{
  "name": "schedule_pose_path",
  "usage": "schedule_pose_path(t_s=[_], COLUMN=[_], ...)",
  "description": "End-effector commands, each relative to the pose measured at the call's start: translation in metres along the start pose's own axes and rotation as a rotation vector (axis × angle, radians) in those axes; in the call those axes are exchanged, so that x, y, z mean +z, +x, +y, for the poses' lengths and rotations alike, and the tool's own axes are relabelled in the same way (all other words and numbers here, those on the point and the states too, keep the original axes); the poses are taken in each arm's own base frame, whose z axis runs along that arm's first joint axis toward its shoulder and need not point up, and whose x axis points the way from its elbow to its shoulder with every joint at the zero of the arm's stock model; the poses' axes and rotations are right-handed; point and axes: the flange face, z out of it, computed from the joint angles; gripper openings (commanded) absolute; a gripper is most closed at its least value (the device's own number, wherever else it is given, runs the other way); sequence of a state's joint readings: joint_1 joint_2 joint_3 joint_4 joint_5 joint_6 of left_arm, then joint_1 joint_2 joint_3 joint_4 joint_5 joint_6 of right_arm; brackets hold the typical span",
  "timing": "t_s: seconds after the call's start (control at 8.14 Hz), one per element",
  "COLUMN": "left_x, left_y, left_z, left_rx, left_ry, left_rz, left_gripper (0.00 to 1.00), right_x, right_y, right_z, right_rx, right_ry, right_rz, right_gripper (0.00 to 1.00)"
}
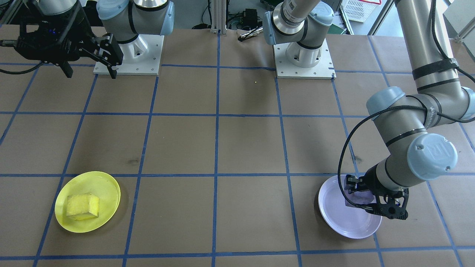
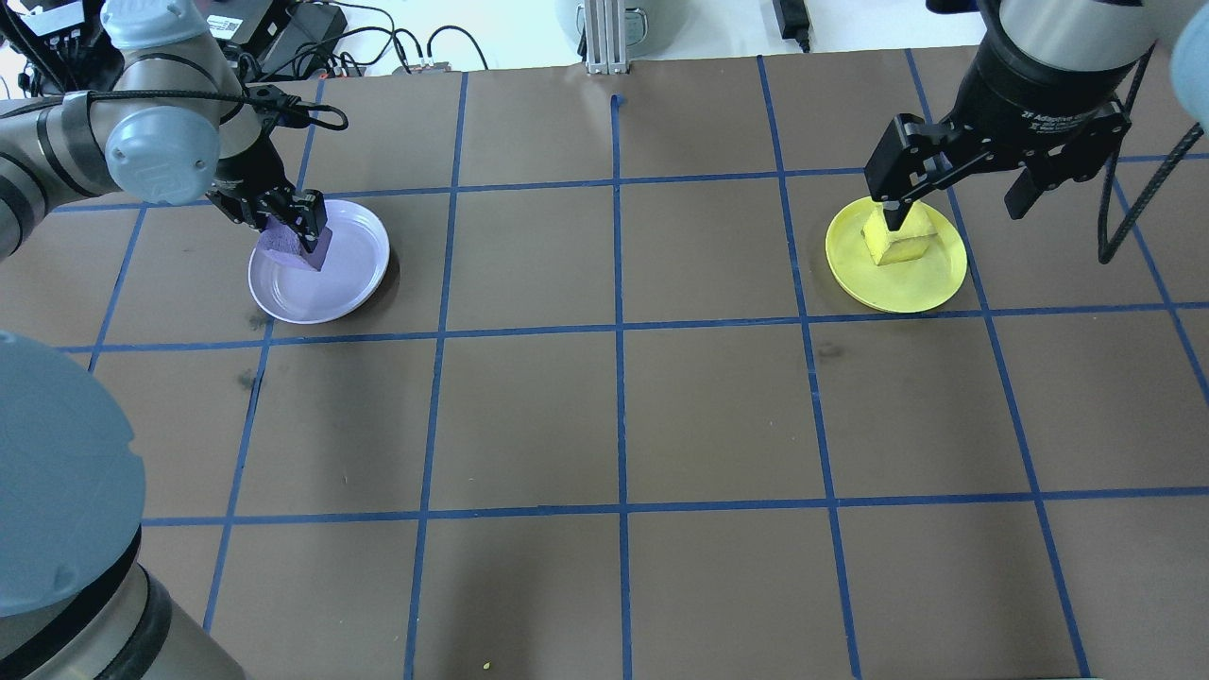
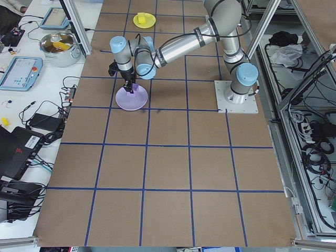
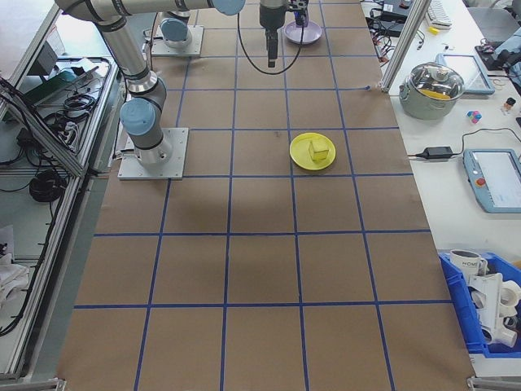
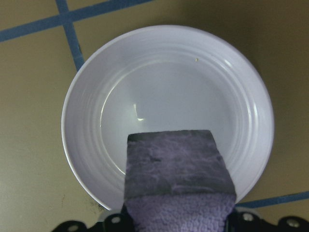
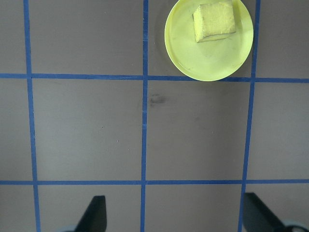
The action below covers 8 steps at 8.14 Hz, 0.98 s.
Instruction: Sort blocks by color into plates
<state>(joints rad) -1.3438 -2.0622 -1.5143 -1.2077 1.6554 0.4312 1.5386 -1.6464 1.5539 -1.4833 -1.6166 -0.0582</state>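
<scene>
My left gripper [image 2: 302,231] is shut on the purple block [image 2: 288,247], holding it low over the near part of the lavender plate [image 2: 340,283]. In the left wrist view the purple block [image 5: 176,174] covers the near rim of the lavender plate [image 5: 169,87]; I cannot tell whether they touch. The yellow block [image 2: 897,244] lies in the yellow plate [image 2: 907,288]. My right gripper [image 2: 956,210] hangs open and empty, high above the table and back from that plate; its wrist view shows the yellow block [image 6: 215,20] far below.
Brown paper with a blue tape grid [image 2: 619,326] covers the table. The two arm bases [image 1: 128,55] [image 1: 304,55] stand at the robot's side. A side bench with a pot [image 3: 60,44] and tablets runs along one table end.
</scene>
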Motion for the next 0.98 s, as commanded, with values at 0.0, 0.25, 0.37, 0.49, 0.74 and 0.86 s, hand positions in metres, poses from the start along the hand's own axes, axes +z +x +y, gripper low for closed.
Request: schedule_pose_path(t_s=[0.0,0.25,0.37,0.49,0.74,0.86], left_x=[0.010,0.050,0.053,0.047,0.023,0.007], left_y=[-0.001,-0.001,-0.001,-0.001,-0.006,-0.009], left_z=[-0.001,-0.013,-0.013,-0.013,-0.019,-0.023], left_rx=[-0.005,0.007,0.009,0.007,0.001,0.001], left_ry=[-0.014,-0.065,-0.069,-0.060,-0.019,0.000], left_rz=[0.003,0.023,0.025,0.024,-0.001,-0.013], left_gripper=[0.09,0.27,0.42,0.99,1.00,1.00], right_x=[0.000,0.000,0.000,0.000,0.000,0.000], right_y=[0.000,0.000,0.000,0.000,0.000,0.000], right_z=[0.000,0.000,0.000,0.000,0.000,0.000], right_rx=[0.001,0.001,0.001,0.001,0.001,0.001], right_ry=[0.000,0.000,0.000,0.000,0.000,0.000], right_rz=[0.000,0.000,0.000,0.000,0.000,0.000], right_gripper=[1.00,1.00,1.00,1.00,1.00,1.00])
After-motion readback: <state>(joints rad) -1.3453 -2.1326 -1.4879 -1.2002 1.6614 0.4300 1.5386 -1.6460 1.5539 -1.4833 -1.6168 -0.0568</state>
